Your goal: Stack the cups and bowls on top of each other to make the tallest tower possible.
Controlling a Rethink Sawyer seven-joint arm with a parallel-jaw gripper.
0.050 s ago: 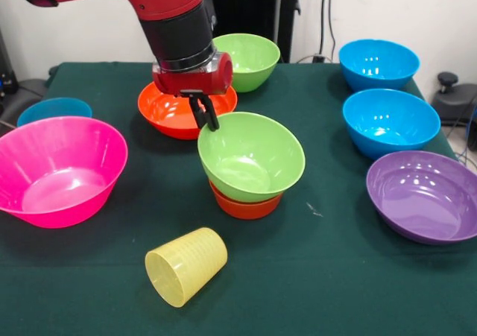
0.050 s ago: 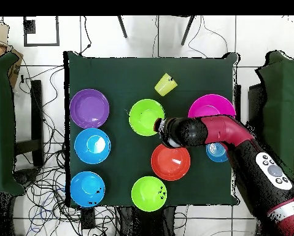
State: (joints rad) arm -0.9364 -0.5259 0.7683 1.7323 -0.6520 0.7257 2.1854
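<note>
Red and black robot arm (image 1: 149, 8) reaches down; below its wrist, the black two-fingered gripper (image 1: 204, 117) points downward, fingers close together.

light: bright, even (from overhead) | glare: white glints in purple bowl (image 1: 425, 196) | shadows: soft

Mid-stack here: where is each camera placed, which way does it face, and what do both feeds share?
Front view: sits across the table, facing the robot; shows the red arm coming down and the gripper at the rim of the lime green bowl stacked on the small orange bowl.
Overhead view: looks straight down, base at the bottom; shows the arm reaching up-left.
Shared: that stack, the tumbler, the pink bowl.
</note>
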